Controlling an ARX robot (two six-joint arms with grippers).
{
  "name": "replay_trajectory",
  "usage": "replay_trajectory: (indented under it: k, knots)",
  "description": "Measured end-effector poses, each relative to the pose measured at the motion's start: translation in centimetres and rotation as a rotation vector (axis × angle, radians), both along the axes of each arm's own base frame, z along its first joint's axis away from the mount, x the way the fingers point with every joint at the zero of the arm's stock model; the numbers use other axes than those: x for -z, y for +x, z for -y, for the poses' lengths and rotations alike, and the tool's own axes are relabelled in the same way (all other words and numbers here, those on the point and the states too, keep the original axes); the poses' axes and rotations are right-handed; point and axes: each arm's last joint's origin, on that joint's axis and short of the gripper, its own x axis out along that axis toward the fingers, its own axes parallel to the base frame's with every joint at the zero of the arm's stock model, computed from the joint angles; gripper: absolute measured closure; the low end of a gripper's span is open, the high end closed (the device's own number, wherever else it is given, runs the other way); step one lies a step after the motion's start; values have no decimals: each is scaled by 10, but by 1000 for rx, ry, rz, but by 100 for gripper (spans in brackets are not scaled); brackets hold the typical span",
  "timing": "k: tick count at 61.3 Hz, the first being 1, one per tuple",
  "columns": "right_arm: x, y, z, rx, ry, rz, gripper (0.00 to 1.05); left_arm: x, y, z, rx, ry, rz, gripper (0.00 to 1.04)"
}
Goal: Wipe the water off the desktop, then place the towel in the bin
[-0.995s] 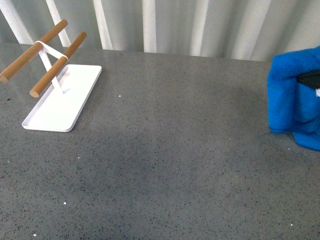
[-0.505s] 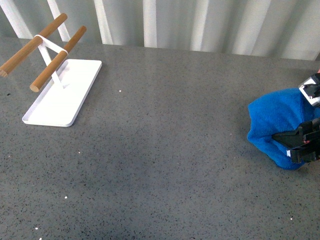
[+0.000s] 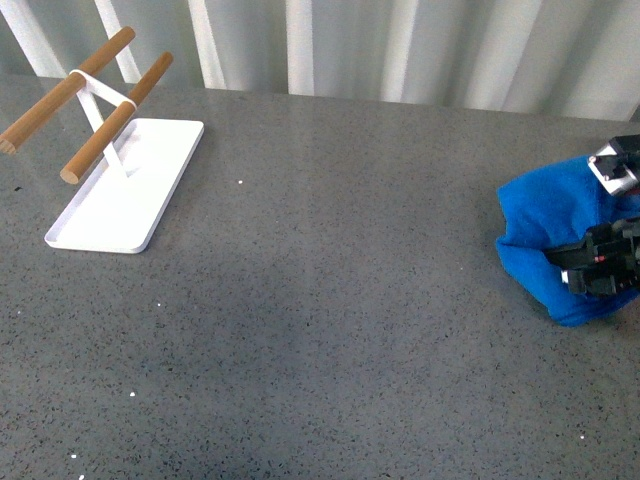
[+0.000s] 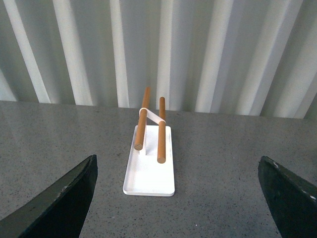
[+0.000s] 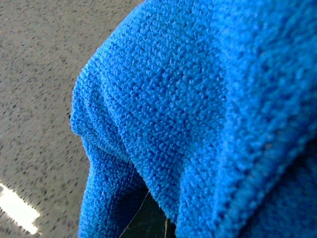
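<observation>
Right gripper [image 3: 600,262] clamps towel [image 3: 540,225], far right on desktop [image 3: 340,330]; middle free (white tray [image 3: 125,200] far left); left gripper [image 4: 177,168] spread open.

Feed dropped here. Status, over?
Right claw shut on towel, pressed to desktop. Left claw open, empty. Bin not in view; tray well aside.

You'll find a flat white tray [image 3: 105,215] at the far left, its long side angled away from you. Two wooden rods [image 3: 112,122] run parallel above it, tilted, joined by a white bracket [image 3: 100,92]. Behind hangs what looks like a pale pleated curtain [image 3: 400,50].
</observation>
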Motion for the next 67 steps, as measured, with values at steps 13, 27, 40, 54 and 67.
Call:
replay_trajectory:
  k: [13,27,40,54,67]
  knots:
    - [-4,45,-5,11,-42,16,100,0,0,0,0,0,0,7]
    - [-6,98,-32,-41,-44,48,100,0,0,0,0,0,0,7]
    - [-7,115,-77,-169,4,43,100,0,0,0,0,0,0,7]
    - [-1,70,-106,-330,81,5,100,0,0,0,0,0,0,7]
    - [8,-6,-81,-409,92,-66,100,0,0,0,0,0,0,7]
